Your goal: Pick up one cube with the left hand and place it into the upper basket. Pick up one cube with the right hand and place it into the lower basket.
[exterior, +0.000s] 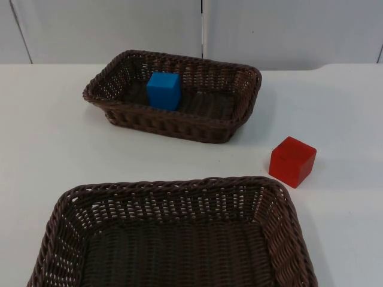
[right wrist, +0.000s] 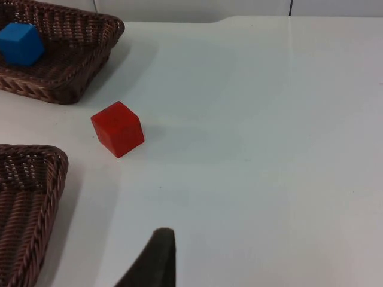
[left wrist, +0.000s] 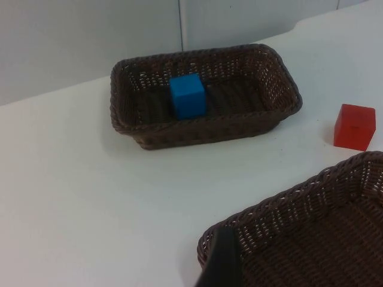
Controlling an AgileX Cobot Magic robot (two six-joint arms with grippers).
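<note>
Sitting inside the upper basket, toward its left half, a blue cube rests on the woven floor near the back wall. That dark brown wicker basket stands on the white worktop close to the grey partition wall. The left wrist view shows the same blue cube in the upper basket, upright and apart from the near rim.

A red cube lies on the bare worktop, to the right of both baskets, between them in depth and touching neither. It sits just beside the far right corner of the lower basket. From the right wrist view the red cube stands turned corner-on, apart from the lower basket and well apart from the upper basket.

One black fingertip of the left gripper is high above the table, only overlapping the lower basket's rim in the view. One fingertip of the right gripper hangs over open worktop, high up and well away from the red cube. Whether either pair of fingers is spread or pressed together, I cannot tell.
</note>
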